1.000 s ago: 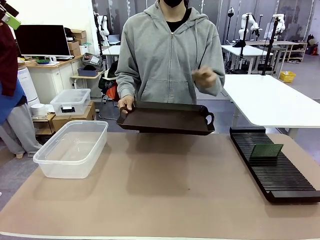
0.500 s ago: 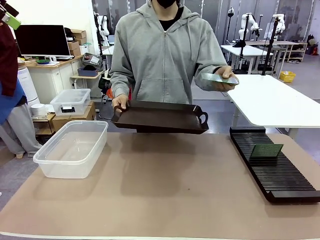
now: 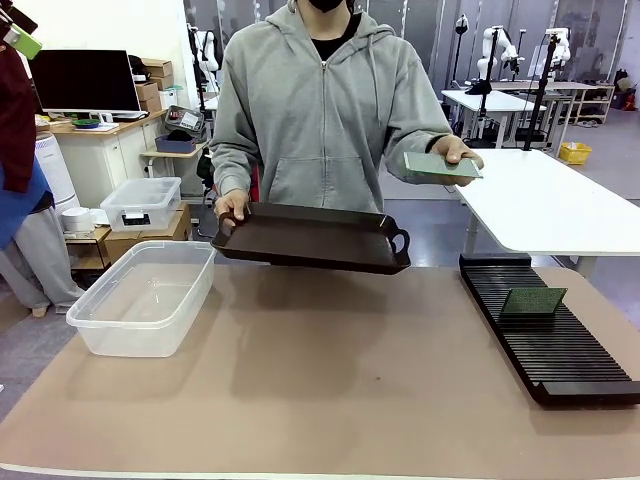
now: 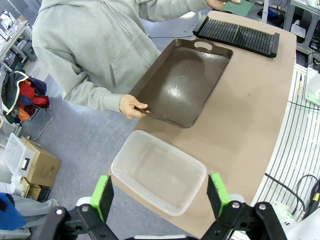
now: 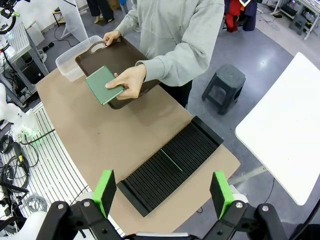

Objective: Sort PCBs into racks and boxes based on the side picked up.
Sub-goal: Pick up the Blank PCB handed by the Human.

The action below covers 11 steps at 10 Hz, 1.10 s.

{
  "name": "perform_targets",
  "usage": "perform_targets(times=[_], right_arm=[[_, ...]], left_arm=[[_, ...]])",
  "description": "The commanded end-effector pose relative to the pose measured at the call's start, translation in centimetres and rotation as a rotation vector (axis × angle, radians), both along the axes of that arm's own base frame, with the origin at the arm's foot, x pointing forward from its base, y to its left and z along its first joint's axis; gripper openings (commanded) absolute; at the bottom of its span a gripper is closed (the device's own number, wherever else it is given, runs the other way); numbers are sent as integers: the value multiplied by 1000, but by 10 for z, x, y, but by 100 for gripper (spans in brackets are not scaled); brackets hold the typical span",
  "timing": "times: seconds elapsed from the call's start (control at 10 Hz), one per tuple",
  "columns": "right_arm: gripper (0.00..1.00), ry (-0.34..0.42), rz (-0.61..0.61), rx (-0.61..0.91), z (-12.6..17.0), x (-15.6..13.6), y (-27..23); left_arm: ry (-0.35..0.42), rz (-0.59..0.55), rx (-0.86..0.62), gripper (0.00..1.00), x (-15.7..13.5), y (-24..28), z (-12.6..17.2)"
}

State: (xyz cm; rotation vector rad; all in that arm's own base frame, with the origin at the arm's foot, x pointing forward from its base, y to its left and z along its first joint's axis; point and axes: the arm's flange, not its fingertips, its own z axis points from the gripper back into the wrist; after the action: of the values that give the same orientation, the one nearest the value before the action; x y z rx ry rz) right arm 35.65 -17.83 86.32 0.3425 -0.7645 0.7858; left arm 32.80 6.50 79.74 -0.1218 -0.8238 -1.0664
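PCB (image 5: 104, 85) in person's hand (image 5: 129, 80), well beyond R gripper (image 5: 163, 192)

green PCB (image 3: 441, 166), black rack (image 3: 560, 352), brown tray (image 3: 310, 238)

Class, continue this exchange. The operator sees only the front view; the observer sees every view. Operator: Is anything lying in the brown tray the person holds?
Observer: No. From the left wrist view, the tray is bare inside.
Operator: Where is the left pincer?
Observer: The left pincer hangs open, aimed down at the clear tub.
Operator: And the right one?
Observer: The right pincer hangs open, aimed down at the black rack.
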Motion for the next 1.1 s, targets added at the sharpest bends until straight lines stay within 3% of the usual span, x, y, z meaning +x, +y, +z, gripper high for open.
perform_targets(times=[0.0,1.0], right_arm=[[100,-1,-1,-1,0,-1,2],[100,-1,-1,-1,0,-1,2]], left_arm=[[1,2,3,100,0,0,-1],[1,2,3,100,0,0,-1]])
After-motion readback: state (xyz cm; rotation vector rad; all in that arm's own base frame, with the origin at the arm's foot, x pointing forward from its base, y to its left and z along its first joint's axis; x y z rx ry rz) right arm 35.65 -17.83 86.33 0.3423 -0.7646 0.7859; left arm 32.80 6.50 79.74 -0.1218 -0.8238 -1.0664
